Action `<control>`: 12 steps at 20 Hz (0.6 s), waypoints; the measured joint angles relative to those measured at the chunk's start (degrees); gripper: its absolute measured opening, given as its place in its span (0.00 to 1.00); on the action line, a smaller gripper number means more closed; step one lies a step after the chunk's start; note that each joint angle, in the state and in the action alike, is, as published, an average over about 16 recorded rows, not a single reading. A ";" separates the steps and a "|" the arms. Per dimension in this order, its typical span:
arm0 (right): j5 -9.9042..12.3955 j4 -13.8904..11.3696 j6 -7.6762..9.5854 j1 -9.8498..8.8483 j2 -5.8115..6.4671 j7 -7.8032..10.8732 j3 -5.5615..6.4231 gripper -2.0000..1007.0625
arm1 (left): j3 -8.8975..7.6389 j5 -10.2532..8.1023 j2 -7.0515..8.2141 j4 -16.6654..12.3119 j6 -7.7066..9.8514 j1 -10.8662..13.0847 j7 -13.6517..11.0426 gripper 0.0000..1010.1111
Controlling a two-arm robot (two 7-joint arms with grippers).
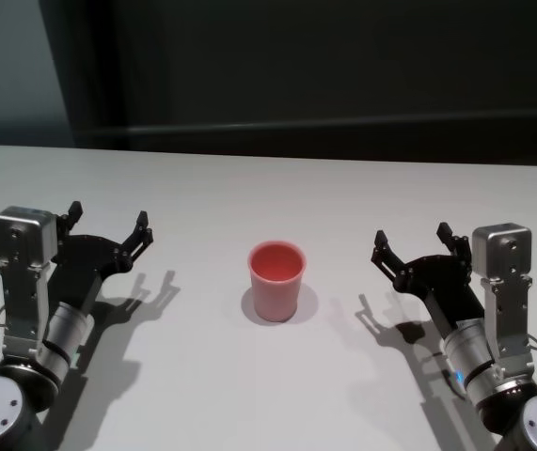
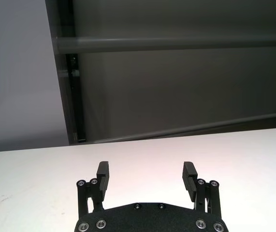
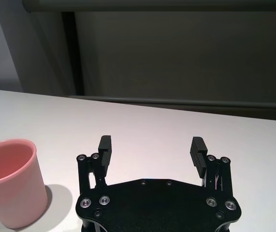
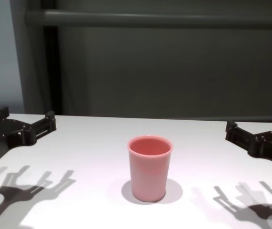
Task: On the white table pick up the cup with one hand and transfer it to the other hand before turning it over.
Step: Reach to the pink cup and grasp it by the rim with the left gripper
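Note:
The pink cup (image 1: 276, 282) stands upright, mouth up, in the middle of the white table (image 1: 277, 188). In the chest view the cup (image 4: 149, 171) is centred between both arms. My left gripper (image 1: 108, 218) hovers low over the table to the cup's left, open and empty, well apart from the cup. My right gripper (image 1: 412, 235) mirrors it on the cup's right, also open and empty. The right wrist view shows the cup (image 3: 12, 183) off to one side of the open right gripper (image 3: 152, 142). Only bare tabletop shows ahead of the left gripper (image 2: 146, 170).
A dark panelled wall (image 1: 324, 75) rises behind the table's far edge, with a lighter grey wall section (image 1: 5, 66) at the far left. White tabletop stretches on all sides of the cup.

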 joint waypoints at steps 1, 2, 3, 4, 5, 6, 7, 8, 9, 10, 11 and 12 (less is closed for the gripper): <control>0.00 0.00 0.00 0.00 0.00 0.00 0.00 1.00 | 0.00 0.00 0.00 0.00 0.00 0.00 0.00 0.99; 0.00 0.00 0.00 0.00 0.00 0.00 0.00 1.00 | 0.00 0.00 0.00 0.00 0.00 0.00 0.00 0.99; 0.00 0.00 0.00 0.00 0.00 0.00 0.00 1.00 | 0.00 0.00 0.00 0.00 0.00 0.00 0.00 0.99; 0.00 0.00 0.00 0.00 0.00 0.00 0.00 1.00 | 0.00 0.00 0.00 0.00 0.00 0.00 0.00 0.99; 0.00 0.00 0.00 0.00 0.00 0.00 0.00 1.00 | 0.00 0.00 0.00 0.00 0.00 0.00 0.00 0.99; 0.00 0.00 0.00 0.00 0.00 0.00 0.00 1.00 | 0.00 0.05 0.00 0.00 0.00 0.01 0.00 0.99; 0.00 0.00 0.00 0.00 0.00 0.00 0.00 1.00 | 0.02 0.12 0.00 0.00 0.00 0.03 0.01 0.99; 0.00 0.00 0.00 0.00 0.00 0.00 0.00 1.00 | 0.04 0.25 0.00 -0.02 0.01 0.07 0.02 0.99; 0.00 0.00 0.00 0.00 0.00 0.00 0.00 1.00 | 0.07 0.41 0.00 -0.06 0.03 0.12 0.03 0.99; 0.00 0.00 0.00 0.00 0.00 0.00 0.00 1.00 | 0.09 0.58 0.00 -0.11 0.06 0.18 0.04 0.99; 0.00 0.00 0.00 0.00 0.00 0.00 0.00 1.00 | 0.12 0.78 0.00 -0.17 0.10 0.25 0.06 0.99; 0.00 0.00 0.00 0.00 0.00 0.00 0.00 1.00 | 0.14 1.02 0.01 -0.27 0.18 0.34 0.07 0.99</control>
